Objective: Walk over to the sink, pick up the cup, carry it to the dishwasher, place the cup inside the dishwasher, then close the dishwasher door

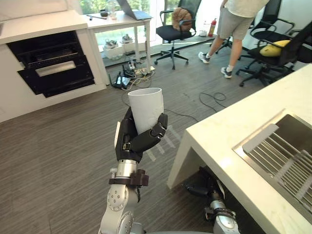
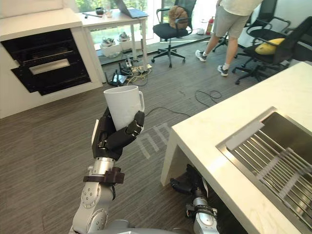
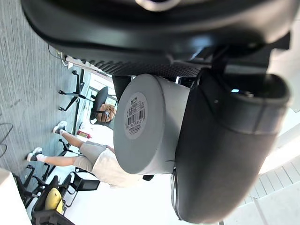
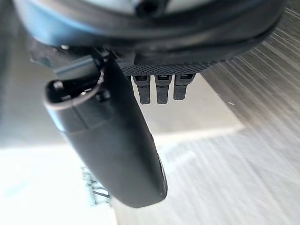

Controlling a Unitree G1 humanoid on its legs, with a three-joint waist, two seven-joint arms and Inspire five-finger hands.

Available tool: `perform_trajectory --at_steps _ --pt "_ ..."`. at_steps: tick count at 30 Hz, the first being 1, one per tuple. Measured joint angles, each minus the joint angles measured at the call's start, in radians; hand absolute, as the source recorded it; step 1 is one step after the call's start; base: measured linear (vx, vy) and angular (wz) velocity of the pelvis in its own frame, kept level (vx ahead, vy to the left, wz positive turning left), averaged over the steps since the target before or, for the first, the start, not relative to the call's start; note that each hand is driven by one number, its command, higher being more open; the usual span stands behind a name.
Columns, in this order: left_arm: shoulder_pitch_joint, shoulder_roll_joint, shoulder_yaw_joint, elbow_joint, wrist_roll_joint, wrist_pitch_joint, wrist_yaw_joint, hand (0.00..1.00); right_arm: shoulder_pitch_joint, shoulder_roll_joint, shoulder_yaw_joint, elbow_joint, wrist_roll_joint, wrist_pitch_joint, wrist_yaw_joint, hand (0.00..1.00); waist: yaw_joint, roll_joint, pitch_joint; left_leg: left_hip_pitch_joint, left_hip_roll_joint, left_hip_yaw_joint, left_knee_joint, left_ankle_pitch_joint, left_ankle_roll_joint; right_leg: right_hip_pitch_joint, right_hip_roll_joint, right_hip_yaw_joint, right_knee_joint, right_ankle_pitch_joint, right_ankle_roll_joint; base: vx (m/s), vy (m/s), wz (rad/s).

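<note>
My left hand is raised over the floor, shut on a white cup. The cup stands upright with its open mouth up and its handle on the right side. In the left wrist view the cup's base with a sticker shows beside my thumb. A black built-in appliance sits in the white cabinet at the far left. The steel sink lies in the pale counter at the right. My right hand hangs low beside the counter's base with relaxed fingers, holding nothing.
The pale counter juts out at the right, its corner close to my left arm. A person stands at the back among office chairs. Cables and a power strip lie under a white table. Grey plank floor stretches toward the appliance.
</note>
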Motion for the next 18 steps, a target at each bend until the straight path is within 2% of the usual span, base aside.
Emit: perform_trajectory --at_steps 1,2,4,7,10,11,12,13,14,16,18 --pt "-0.017 0.006 -0.005 0.021 0.000 0.000 -0.002 0.30 -0.003 0.001 0.000 0.027 0.000 0.003 0.000 0.90 -0.012 0.005 -0.002 -0.001 0.020 0.062 -0.001 0.029 -0.021 0.012 -0.011 -0.030 -0.015 0.004 0.006 0.08 0.131 0.86" --pt "-0.040 0.007 -0.013 0.065 0.000 0.000 -0.003 0.30 -0.013 0.001 0.000 0.068 0.000 0.013 -0.001 0.90 -0.011 0.004 -0.002 0.005 -0.014 0.044 -0.027 0.040 -0.003 0.029 -0.027 -0.034 -0.039 0.016 0.019 0.09 0.153 0.81" --pt "-0.041 0.017 -0.017 0.097 -0.005 0.001 -0.002 0.30 -0.014 0.006 0.001 0.074 -0.002 0.014 0.000 0.90 -0.017 0.003 -0.002 0.013 -0.049 0.016 -0.051 0.051 0.014 0.052 -0.042 -0.033 -0.064 0.033 0.024 0.09 0.157 0.59" --pt "-0.035 0.035 -0.022 0.104 -0.013 0.005 -0.002 0.30 -0.037 0.004 0.003 0.085 -0.004 0.014 0.003 0.90 -0.011 0.001 -0.001 0.029 -0.084 -0.005 -0.088 0.065 0.032 0.034 -0.069 -0.030 -0.003 0.036 0.024 0.05 0.149 0.38" --pt "-0.031 0.048 -0.030 0.104 -0.013 0.006 -0.018 0.30 -0.054 -0.002 0.029 0.086 -0.032 0.013 0.005 0.90 -0.015 -0.011 0.005 0.106 -0.140 -0.041 -0.200 0.110 0.049 -0.042 -0.123 -0.019 0.245 0.038 0.021 0.02 0.131 0.45" --pt "-0.031 0.050 -0.034 0.104 -0.012 0.005 -0.031 0.30 -0.053 -0.009 0.040 0.086 -0.041 0.013 0.006 0.90 -0.024 -0.018 0.008 0.139 -0.166 -0.074 -0.245 0.125 0.058 -0.082 -0.145 0.000 0.367 0.061 0.008 0.05 0.072 0.79" --pt "-0.031 0.053 -0.037 0.103 -0.010 0.005 -0.042 0.30 -0.051 -0.009 0.043 0.086 -0.044 0.013 0.008 0.90 -0.039 -0.014 0.010 0.159 -0.174 -0.114 -0.273 0.135 0.066 -0.132 -0.132 0.047 0.462 0.047 -0.006 0.06 0.048 0.84" --pt "-0.032 0.054 -0.038 0.103 -0.008 0.005 -0.045 0.30 -0.052 -0.007 0.046 0.085 -0.046 0.014 0.010 0.90 -0.044 -0.010 0.012 0.163 -0.174 -0.131 -0.281 0.131 0.070 -0.149 -0.115 0.074 0.475 0.016 -0.008 0.07 0.009 0.85" --pt "-0.032 0.053 -0.039 0.103 -0.004 0.005 -0.048 0.30 -0.052 -0.007 0.057 0.078 -0.056 0.013 0.016 0.90 -0.048 -0.010 0.014 0.166 -0.173 -0.159 -0.289 0.133 0.067 -0.185 -0.079 0.117 0.476 -0.033 -0.010 0.05 -0.016 0.59" --pt "-0.031 0.060 -0.036 0.105 -0.004 0.005 -0.048 0.30 -0.052 -0.009 0.078 0.070 -0.071 0.013 0.019 0.90 -0.050 -0.005 0.019 0.173 -0.173 -0.202 -0.290 0.133 0.068 -0.238 -0.030 0.163 0.439 -0.068 -0.014 0.09 -0.064 0.72" --pt "-0.032 0.062 -0.037 0.105 -0.004 0.005 -0.048 0.30 -0.050 -0.008 0.083 0.051 -0.081 0.013 0.023 0.90 -0.062 -0.002 0.023 0.182 -0.165 -0.251 -0.271 0.121 0.060 -0.272 0.013 0.215 0.372 -0.068 -0.013 0.14 -0.126 0.81"
